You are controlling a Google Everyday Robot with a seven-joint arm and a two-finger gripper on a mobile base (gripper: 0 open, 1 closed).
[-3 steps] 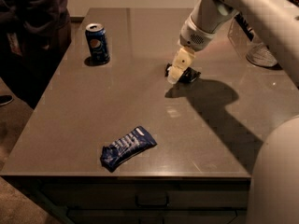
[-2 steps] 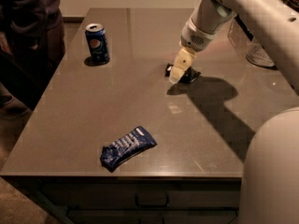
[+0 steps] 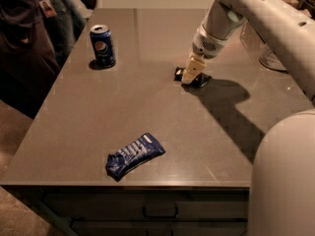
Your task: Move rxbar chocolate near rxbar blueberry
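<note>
The rxbar chocolate (image 3: 202, 79), a small black wrapper, lies flat on the grey table (image 3: 147, 102) right of the middle, partly hidden by my gripper. My gripper (image 3: 191, 73) points down and rests on it or just over it. The rxbar blueberry (image 3: 134, 154), a dark-blue wrapper with white lettering, lies near the table's front edge, well apart from the black bar and to its front left.
A blue Pepsi can (image 3: 103, 45) stands upright at the back left. People (image 3: 24, 38) stand by the table's left side. A clear glass object (image 3: 268, 53) sits at the right behind my arm. Drawers (image 3: 160, 213) run below the front edge.
The gripper has moved down a little and is closing; the black bar stays in the same place. The person at the left has shifted a little.
</note>
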